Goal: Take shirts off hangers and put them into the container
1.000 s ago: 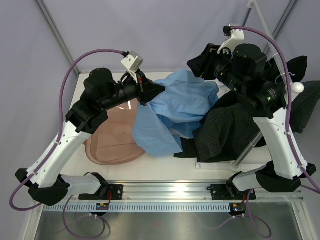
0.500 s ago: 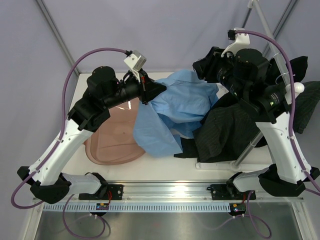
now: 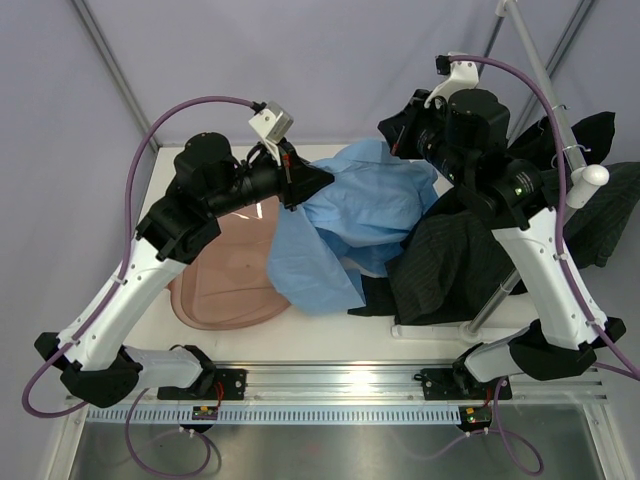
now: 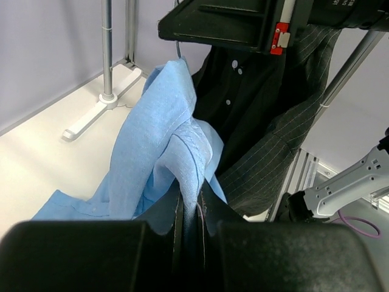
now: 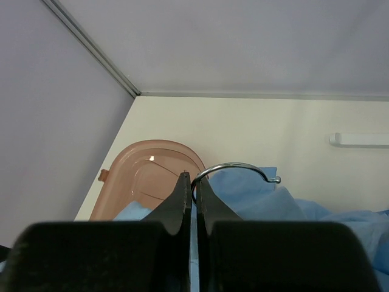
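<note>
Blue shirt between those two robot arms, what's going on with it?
The two arms seem to be working a light blue shirt off its hanger. The left gripper is shut on a fold of the blue cloth, while the right gripper pinches the hanger's metal hook. The shirt drapes partly over the edge of the pinkish container, whose visible part holds no shirt yet. A dark pinstriped shirt hangs on the right.

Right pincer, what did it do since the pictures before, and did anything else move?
The right pincer snapped shut on the silver hanger hook and moved a little to the left. The left pincer stayed shut on the light blue shirt, and the container did not move.
</note>
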### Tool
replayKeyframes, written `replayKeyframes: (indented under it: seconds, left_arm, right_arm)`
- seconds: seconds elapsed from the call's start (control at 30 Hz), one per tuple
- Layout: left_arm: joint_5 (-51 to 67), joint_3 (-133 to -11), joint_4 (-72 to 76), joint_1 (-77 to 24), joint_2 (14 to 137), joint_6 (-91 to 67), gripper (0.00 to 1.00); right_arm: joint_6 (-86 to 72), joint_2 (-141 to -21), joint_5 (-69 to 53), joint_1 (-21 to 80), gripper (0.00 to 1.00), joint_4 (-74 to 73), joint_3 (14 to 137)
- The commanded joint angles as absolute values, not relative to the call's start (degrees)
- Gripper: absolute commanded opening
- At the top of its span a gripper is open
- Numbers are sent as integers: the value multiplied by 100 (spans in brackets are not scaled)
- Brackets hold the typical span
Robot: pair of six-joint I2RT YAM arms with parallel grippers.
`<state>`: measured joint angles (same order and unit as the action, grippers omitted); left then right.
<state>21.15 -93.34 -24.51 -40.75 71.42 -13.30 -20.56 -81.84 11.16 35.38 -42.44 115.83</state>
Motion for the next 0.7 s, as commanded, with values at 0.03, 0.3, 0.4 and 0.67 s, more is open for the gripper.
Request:
replayKeyframes:
  seconds: [0.03,0.3,0.4,0.67]
  left_arm:
    - [2276,-9396,-2074,-4087,6952,-1327,0]
    - [1987,-9141,-2663,-4096,6698,-1187,48]
    - [1908,-8922,-2900,-4096,6522,-1117,49]
    - [1994,-8306,-3121,-4096,6284,-1151,43]
  right_arm:
    - [-1916,-8297,1536,3664,0,-4236,11821]
    - [-1459,-8332,1942,3709,0,-4333,12207]
    - [-1310,-8402,2021,3709,0,-4429,12453]
    - [-1072,-8551,2144,3709,0,-4596,12902]
